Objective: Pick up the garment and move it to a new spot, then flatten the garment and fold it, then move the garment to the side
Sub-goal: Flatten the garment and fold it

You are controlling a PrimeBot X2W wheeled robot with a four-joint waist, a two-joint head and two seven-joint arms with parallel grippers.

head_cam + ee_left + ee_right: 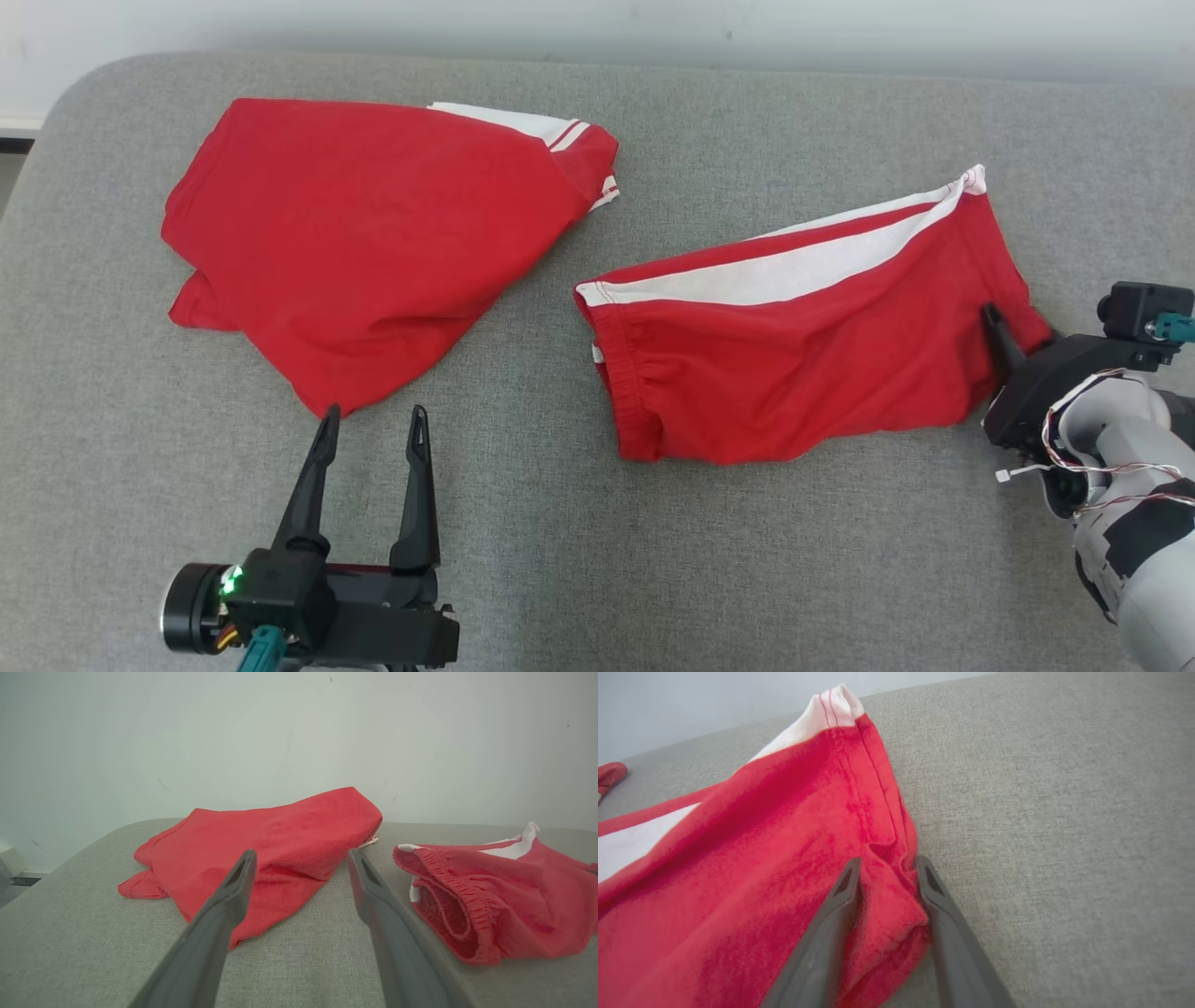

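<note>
The right gripper (pixel 888 868) had its fingers part open, closing around the right hem of the red cotton shorts with a white side stripe (pixel 794 373), which lay at the right of the grey fabric-covered table (pixel 653 560). The pick-up appeared to be in hand. The left gripper (pixel 374 420) hovered with fingers wide beside a second folded red garment (pixel 373 233) at far left. Next, probably, came a brief close of the right gripper, then its reopening.

Left gripper (pixel 373 413) splayed wide; right gripper (pixel 887 861) part open, closing.

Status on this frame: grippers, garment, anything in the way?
Left gripper open, empty. Right gripper closing on right edge of red shorts; shorts lie on the grey cushion. Second red garment apart to their left, not blocking.
</note>
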